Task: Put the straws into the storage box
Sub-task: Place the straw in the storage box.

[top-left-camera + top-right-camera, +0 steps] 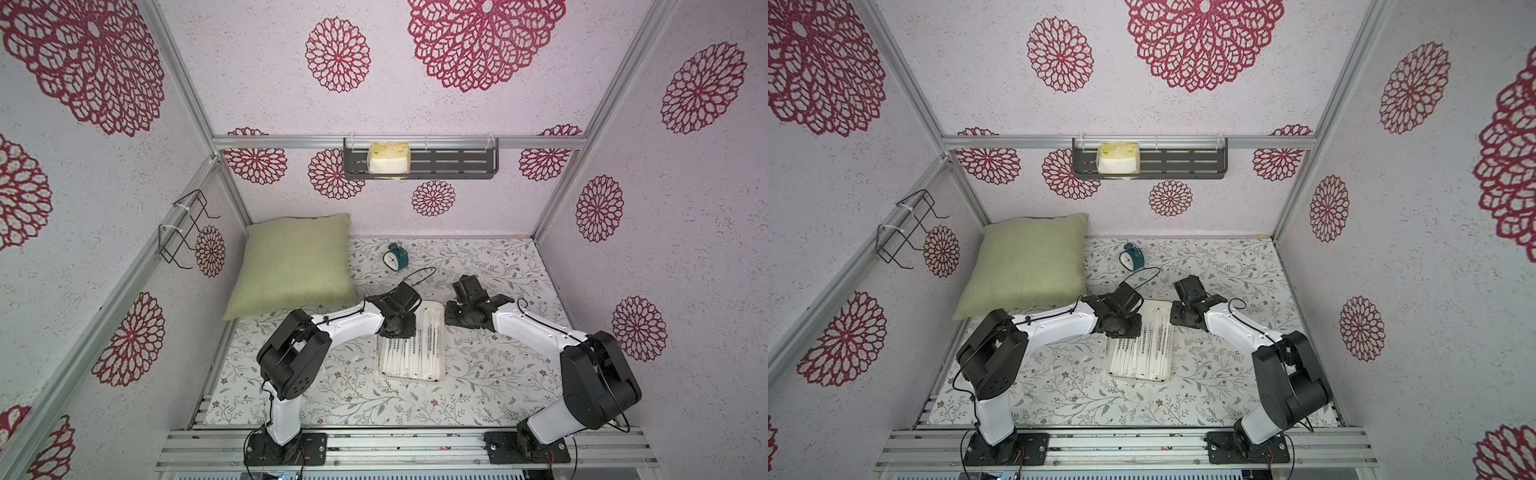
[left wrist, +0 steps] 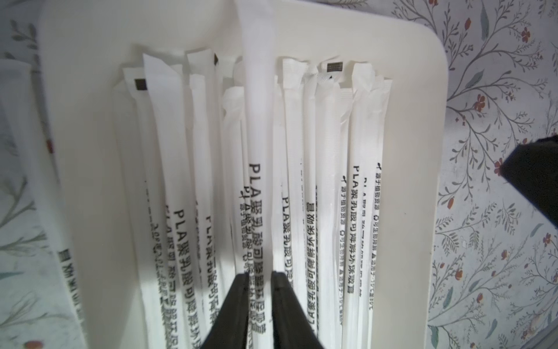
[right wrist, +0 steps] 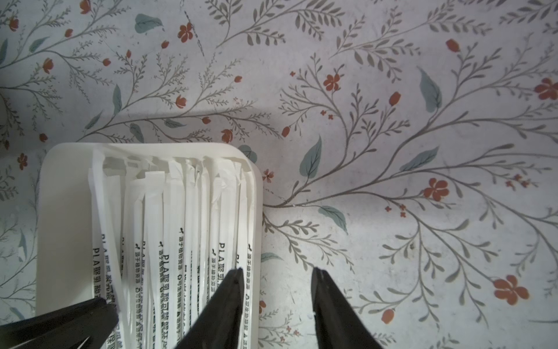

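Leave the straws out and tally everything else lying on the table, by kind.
Green cushion: 1
Teal alarm clock: 1
White storage box: 1
Total: 3

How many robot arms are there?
2. The left arm reaches over the storage box, with the left hand pinching a straw. The right arm is at the box's right rim, and the right hand is open. None seems hidden.
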Available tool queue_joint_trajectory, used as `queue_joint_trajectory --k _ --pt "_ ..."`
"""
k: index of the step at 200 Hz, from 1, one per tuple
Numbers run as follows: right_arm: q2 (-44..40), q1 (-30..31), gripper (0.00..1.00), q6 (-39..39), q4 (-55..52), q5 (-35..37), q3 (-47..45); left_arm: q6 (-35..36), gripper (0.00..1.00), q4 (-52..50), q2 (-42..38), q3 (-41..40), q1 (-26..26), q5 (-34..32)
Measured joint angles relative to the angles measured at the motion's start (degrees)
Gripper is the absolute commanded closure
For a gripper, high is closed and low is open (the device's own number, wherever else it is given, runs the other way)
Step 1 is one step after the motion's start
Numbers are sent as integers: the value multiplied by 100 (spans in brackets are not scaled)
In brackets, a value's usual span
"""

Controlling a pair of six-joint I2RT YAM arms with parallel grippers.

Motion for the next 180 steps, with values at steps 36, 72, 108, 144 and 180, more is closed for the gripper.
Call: queue_joint_trajectory --k 36,72,108,144,180 --pt "0 0 57 2 4 0 2 131 75 -114 -116 -39 105 39" --pt "0 0 57 2 4 0 2 212 67 -20 -634 -219 271 48" --pt "0 0 57 4 20 -4 2 326 71 179 -498 199 380 175" --pt "-2 0 57 4 26 -2 2 492 78 291 129 555 422 240" --pt "-2 0 57 4 26 0 0 527 88 365 732 758 459 337"
